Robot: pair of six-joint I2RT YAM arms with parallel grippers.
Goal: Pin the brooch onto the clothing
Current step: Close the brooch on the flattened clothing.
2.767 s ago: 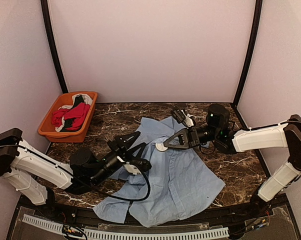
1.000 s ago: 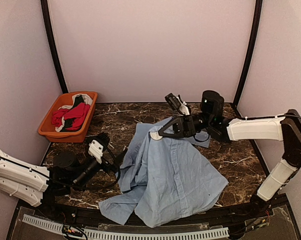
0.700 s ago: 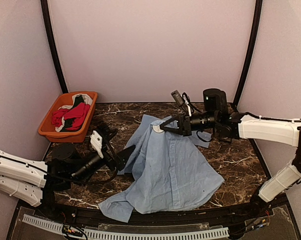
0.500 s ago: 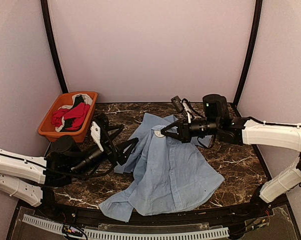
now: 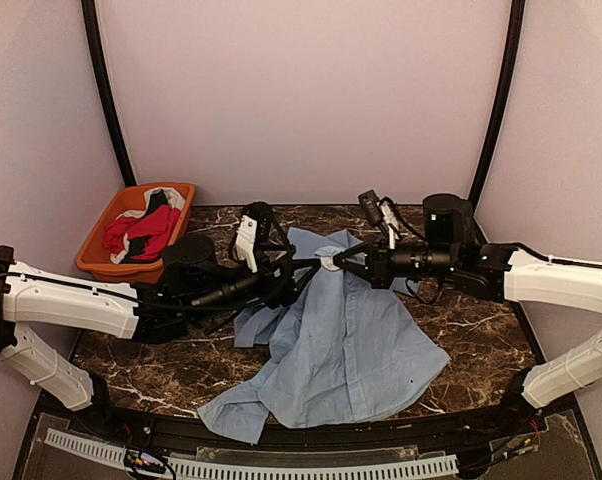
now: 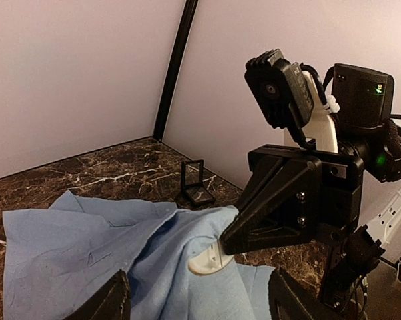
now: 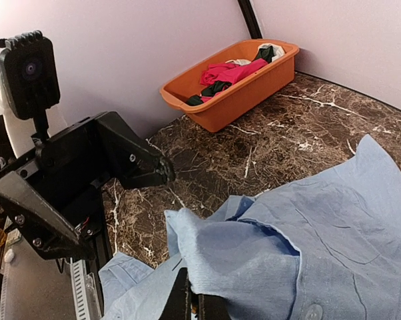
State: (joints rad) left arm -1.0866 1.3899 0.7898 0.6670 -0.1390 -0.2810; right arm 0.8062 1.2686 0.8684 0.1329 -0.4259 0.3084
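Note:
The light blue shirt (image 5: pixel 351 340) lies spread over the dark marble table (image 5: pixel 471 330), with its upper edge lifted. My right gripper (image 5: pixel 339 262) is shut on the brooch (image 5: pixel 327 264), a small white disc, together with a fold of the shirt. In the left wrist view the brooch (image 6: pixel 210 261) pokes out below the right gripper (image 6: pixel 228 241), and fabric (image 6: pixel 87 247) is draped over it. My left gripper (image 6: pixel 200 308) is open, just short of the brooch, with nothing between its fingers. In the right wrist view the shirt (image 7: pixel 334 247) covers my right gripper (image 7: pixel 195 300), and the left fingers (image 7: pixel 130 157) face it.
An orange basket (image 5: pixel 101 262) holding red, black and white garments stands at the back left, near the wall. It also shows in the right wrist view as the basket (image 7: pixel 240 100). A small black frame (image 6: pixel 195 183) stands on the table beyond the shirt.
My left arm has swung from the front left up to the lifted shirt edge, its jaws widening a little. The right gripper has drifted slightly back, still holding the brooch and fold.

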